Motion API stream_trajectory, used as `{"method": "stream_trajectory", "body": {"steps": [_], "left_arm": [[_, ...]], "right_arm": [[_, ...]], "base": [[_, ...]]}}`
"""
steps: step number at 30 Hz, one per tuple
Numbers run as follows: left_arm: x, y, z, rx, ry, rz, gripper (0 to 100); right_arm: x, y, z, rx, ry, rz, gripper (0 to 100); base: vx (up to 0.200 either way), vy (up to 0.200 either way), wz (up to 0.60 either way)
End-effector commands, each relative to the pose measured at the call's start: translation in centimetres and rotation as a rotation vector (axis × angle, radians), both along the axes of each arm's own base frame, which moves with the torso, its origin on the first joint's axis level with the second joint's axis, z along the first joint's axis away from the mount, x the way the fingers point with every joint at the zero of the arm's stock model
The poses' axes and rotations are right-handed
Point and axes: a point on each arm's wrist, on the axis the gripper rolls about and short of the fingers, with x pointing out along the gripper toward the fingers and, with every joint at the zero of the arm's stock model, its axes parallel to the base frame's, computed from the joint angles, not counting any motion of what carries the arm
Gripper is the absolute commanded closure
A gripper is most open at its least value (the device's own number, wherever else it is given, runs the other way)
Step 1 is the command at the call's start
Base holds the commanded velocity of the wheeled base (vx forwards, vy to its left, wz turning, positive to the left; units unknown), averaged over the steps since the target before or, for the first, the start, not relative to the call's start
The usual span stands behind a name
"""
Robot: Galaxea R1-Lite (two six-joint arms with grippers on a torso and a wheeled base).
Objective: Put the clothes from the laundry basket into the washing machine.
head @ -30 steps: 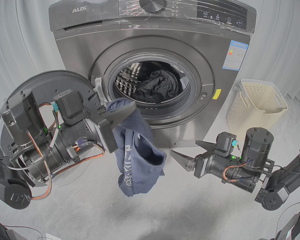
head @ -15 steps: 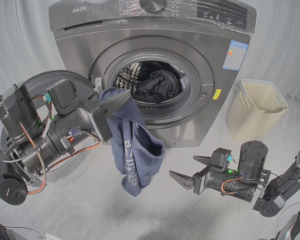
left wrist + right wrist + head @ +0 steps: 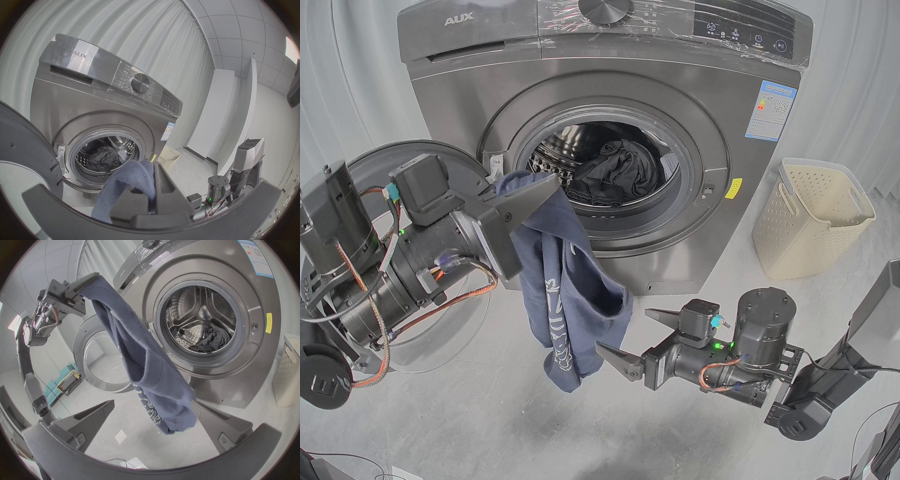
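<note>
A navy blue garment (image 3: 569,287) with pale print hangs from my left gripper (image 3: 540,187), which is shut on its top edge just in front of the washing machine's open drum (image 3: 612,165). From the left wrist the garment (image 3: 131,181) shows bunched between the fingers; from the right wrist the garment (image 3: 147,365) drapes down. A black garment (image 3: 615,172) lies inside the drum. My right gripper (image 3: 634,340) is open, low, just right of the cloth's lower end, its fingers (image 3: 93,418) not yet around the hem. The cream laundry basket (image 3: 812,219) stands right of the machine.
The washing machine's round door (image 3: 387,169) is swung open to the left, behind my left arm. Grey floor (image 3: 550,431) spreads in front of the machine. White curtains hang behind it.
My right gripper has moved left and lower, up to the hanging garment's bottom end. My left gripper, still holding the garment, has shifted slightly left and up.
</note>
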Motion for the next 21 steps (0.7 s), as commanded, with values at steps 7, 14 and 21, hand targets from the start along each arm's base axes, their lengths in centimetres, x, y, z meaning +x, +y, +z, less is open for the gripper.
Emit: {"method": "stream_trajectory", "body": {"steps": [7, 14, 21], "left_arm": [[-0.4, 0.3, 0.4, -0.011, -0.013, 0.002, 100], [-0.4, 0.3, 0.4, -0.011, -0.013, 0.004, 100], [-0.3, 0.2, 0.3, -0.007, -0.008, 0.001, 100]], "right_arm": [[3.8, 2.4, -0.6, 0.037, -0.048, -0.025, 0], [5.2, 2.6, -0.6, 0.039, -0.079, -0.045, 0], [6.1, 3.0, 0.5, 0.105, -0.147, -0.049, 0]], "base": [[0.0, 0.0, 0.0], [0.0, 0.0, 0.0], [0.0, 0.0, 0.0]]}}
